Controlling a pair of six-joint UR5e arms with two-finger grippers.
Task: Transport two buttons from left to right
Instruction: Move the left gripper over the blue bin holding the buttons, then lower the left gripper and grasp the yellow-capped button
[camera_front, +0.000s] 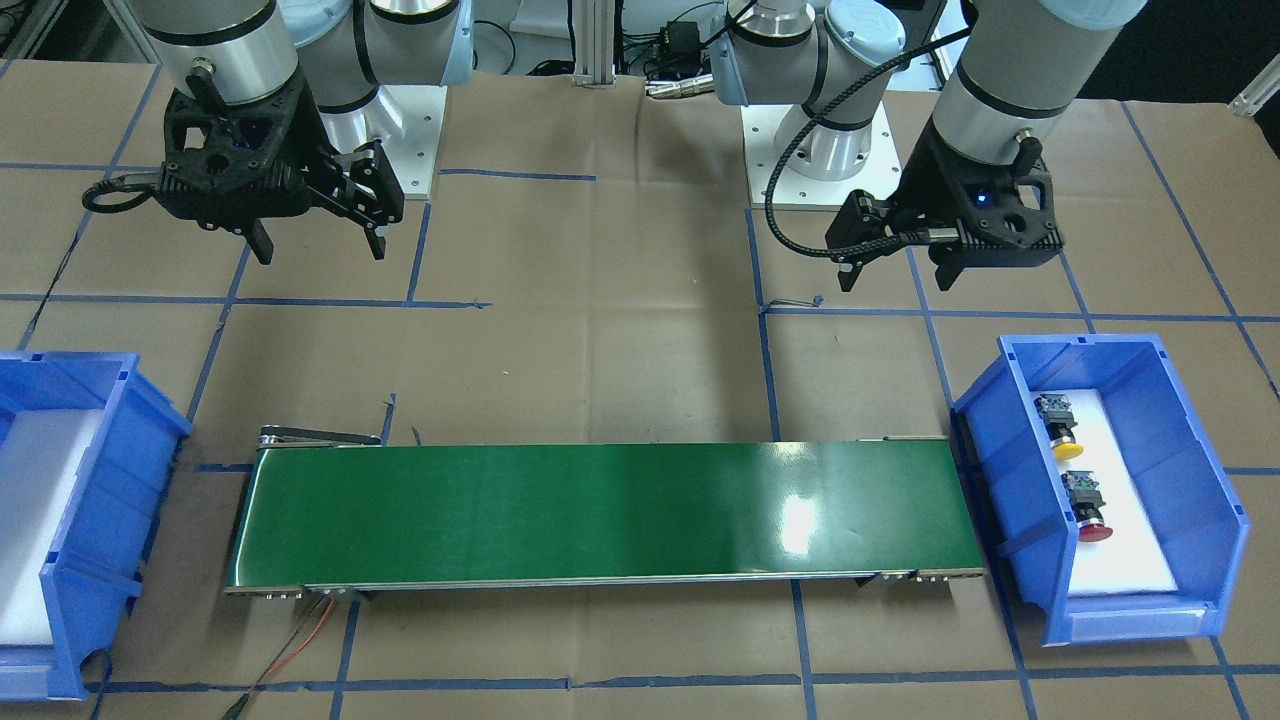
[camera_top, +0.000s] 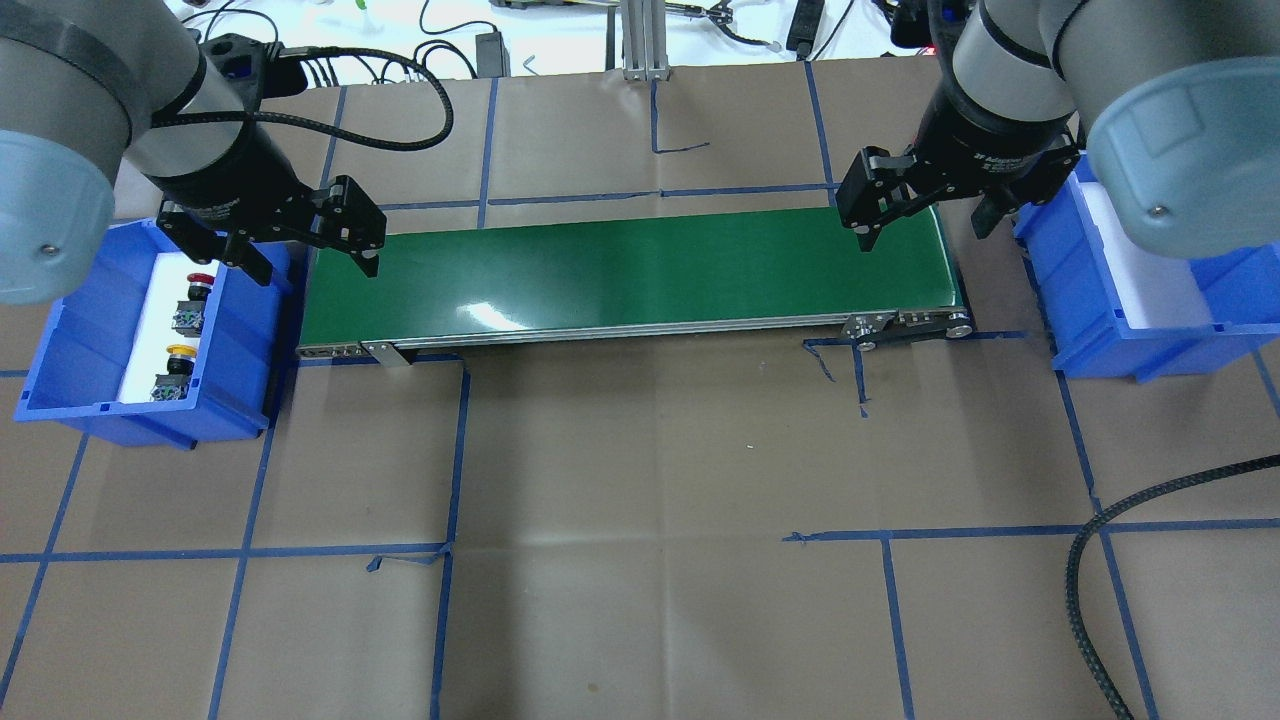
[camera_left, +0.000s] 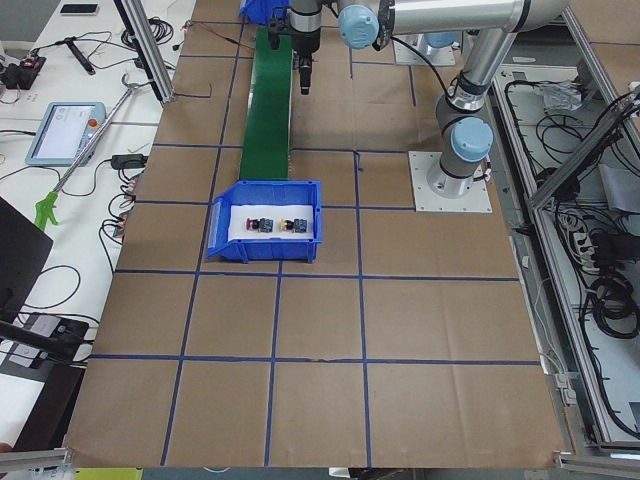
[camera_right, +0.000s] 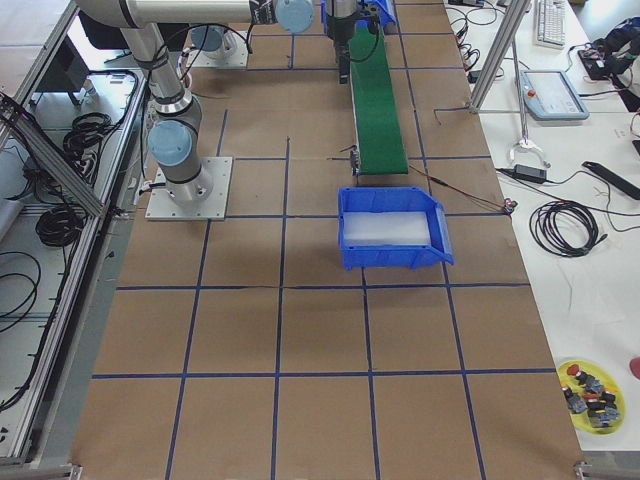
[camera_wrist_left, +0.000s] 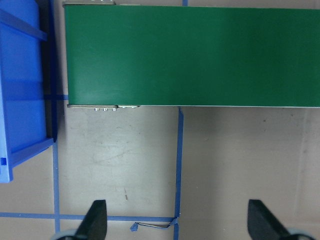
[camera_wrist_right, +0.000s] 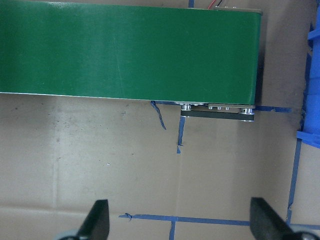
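Note:
The yellow-capped button (camera_front: 1062, 432) and the red-capped button (camera_front: 1090, 512) lie on a white liner in the blue bin (camera_front: 1195, 450) on my left. They also show in the overhead view, red (camera_top: 198, 285) and yellow (camera_top: 178, 358). My left gripper (camera_top: 312, 262) is open and empty, hovering above the bare table beside the belt's left end, beside that bin. In the left wrist view (camera_wrist_left: 178, 222) its fingers are wide apart. My right gripper (camera_top: 925, 228) is open and empty above the bare table beside the belt's right end, its fingers also wide apart in the right wrist view (camera_wrist_right: 180, 222).
A green conveyor belt (camera_top: 640, 275) runs between the two bins. The blue bin on my right (camera_top: 1130, 335) holds only a white liner. A yellow dish of spare parts (camera_right: 595, 395) sits on a far corner. Blue tape lines grid the brown table.

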